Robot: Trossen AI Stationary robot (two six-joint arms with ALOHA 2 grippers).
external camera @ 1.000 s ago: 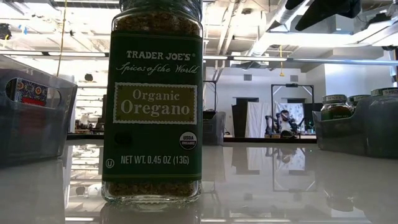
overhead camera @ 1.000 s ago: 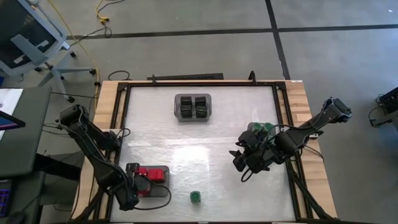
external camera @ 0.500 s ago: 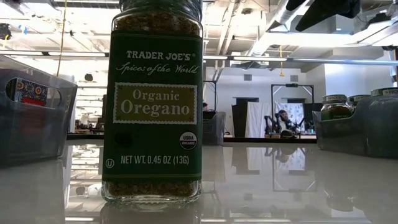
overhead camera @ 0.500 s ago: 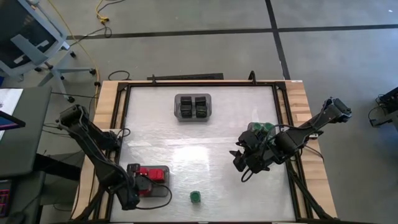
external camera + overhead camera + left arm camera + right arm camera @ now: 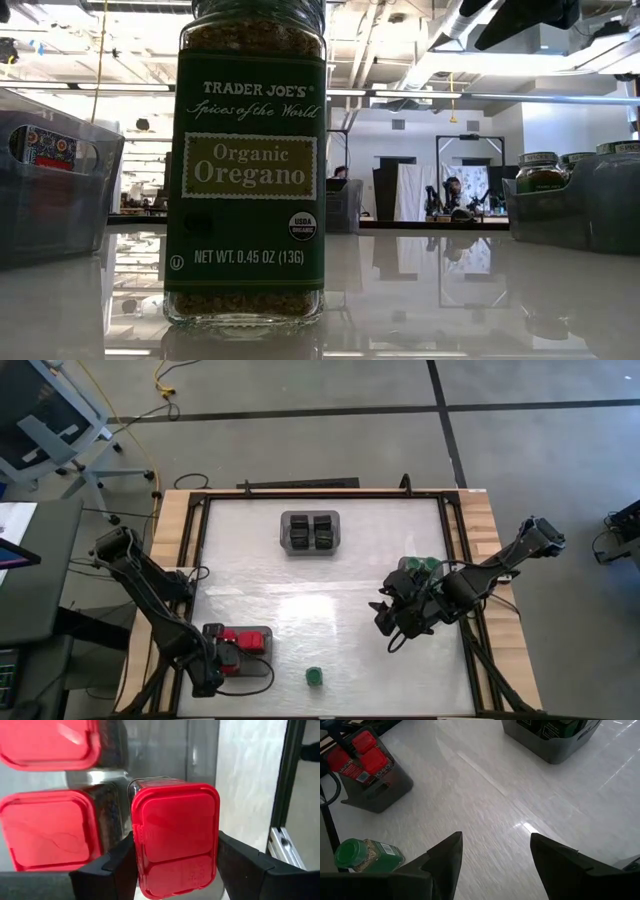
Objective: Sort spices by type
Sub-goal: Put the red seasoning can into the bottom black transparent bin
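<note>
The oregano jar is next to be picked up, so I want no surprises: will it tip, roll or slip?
The oregano jar stands tall on a narrow base, so a push near its top would probably tip it. Its body looks squarish, so once down it would likely not roll. The sides look like smooth glass, possibly slippery, on a glossy table.

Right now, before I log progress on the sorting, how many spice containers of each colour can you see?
Red-lidded containers: 3, one between the left gripper's fingers.
Black containers: at least 2, packed together in a grey tray.
Green-lidded jars: at least 3, one loose on the table, the rest partly hidden.
Total: at least 8.
</note>
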